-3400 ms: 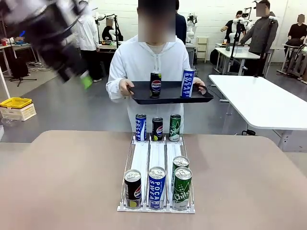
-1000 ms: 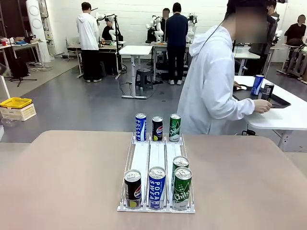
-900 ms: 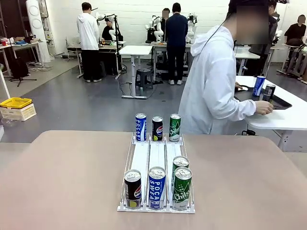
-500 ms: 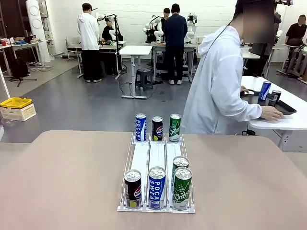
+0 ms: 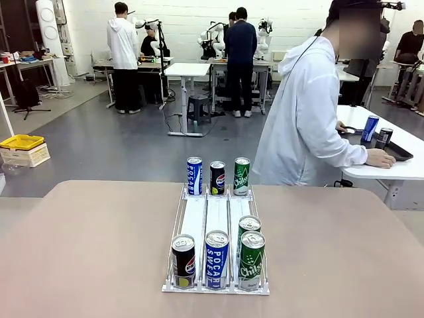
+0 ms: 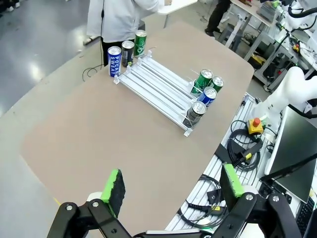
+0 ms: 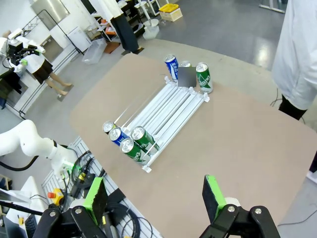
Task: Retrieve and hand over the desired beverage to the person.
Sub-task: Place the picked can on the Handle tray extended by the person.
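Note:
A clear rack (image 5: 216,225) on the brown table holds beverage cans. At its far end stand a blue Pocari can (image 5: 193,175), a black Pepsi can (image 5: 217,177) and a green can (image 5: 242,176). At the near end are a Pepsi can (image 5: 183,261), a Pocari can (image 5: 216,259) and two green cans (image 5: 252,260). The person (image 5: 301,126) stands at the far right, turned away toward a side table. My left gripper (image 6: 173,183) hangs open high up, off to the side of the rack (image 6: 158,89). My right gripper (image 7: 154,194) is open too, high up, off to the side of the rack (image 7: 168,116).
On the white side table (image 5: 391,172) lies a black tray (image 5: 397,151) with a blue can (image 5: 370,128) and a dark can (image 5: 383,136), under the person's hand. Other people work at tables far behind. A yellow bin (image 5: 22,142) sits on the floor at left.
The person, who earlier faced my table holding the tray, has turned and set it on the side table, sliding it farther right. An arm that blurred past top left has gone.

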Controlling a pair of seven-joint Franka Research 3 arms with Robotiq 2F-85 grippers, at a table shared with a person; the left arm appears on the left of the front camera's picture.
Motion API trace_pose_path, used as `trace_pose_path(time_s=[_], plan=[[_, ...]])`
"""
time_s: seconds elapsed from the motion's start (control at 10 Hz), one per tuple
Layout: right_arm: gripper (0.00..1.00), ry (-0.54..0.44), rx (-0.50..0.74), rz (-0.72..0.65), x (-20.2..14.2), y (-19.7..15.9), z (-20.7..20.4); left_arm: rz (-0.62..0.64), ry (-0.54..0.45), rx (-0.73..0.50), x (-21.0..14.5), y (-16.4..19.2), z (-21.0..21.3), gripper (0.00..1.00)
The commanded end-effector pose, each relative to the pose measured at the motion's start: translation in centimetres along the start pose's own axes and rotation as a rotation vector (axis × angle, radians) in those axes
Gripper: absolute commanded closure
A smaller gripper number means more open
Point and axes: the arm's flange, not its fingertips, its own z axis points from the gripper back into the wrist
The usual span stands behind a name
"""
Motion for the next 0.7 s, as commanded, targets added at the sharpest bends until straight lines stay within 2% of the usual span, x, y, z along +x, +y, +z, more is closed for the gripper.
trace_pose_path(time_s=[0.0, 0.6], plan=[[0.0, -0.028, 0.031, 0.016, 0.2, -0.06, -0.23, -0.009, -0.014, -0.023, 0.03, 0.3, 0.28, 0.0], [0.0, -0.028, 0.031, 0.016, 0.2, -0.06, -0.23, -0.009, -0.014, -0.023, 0.03, 0.3, 0.28, 0.0]])
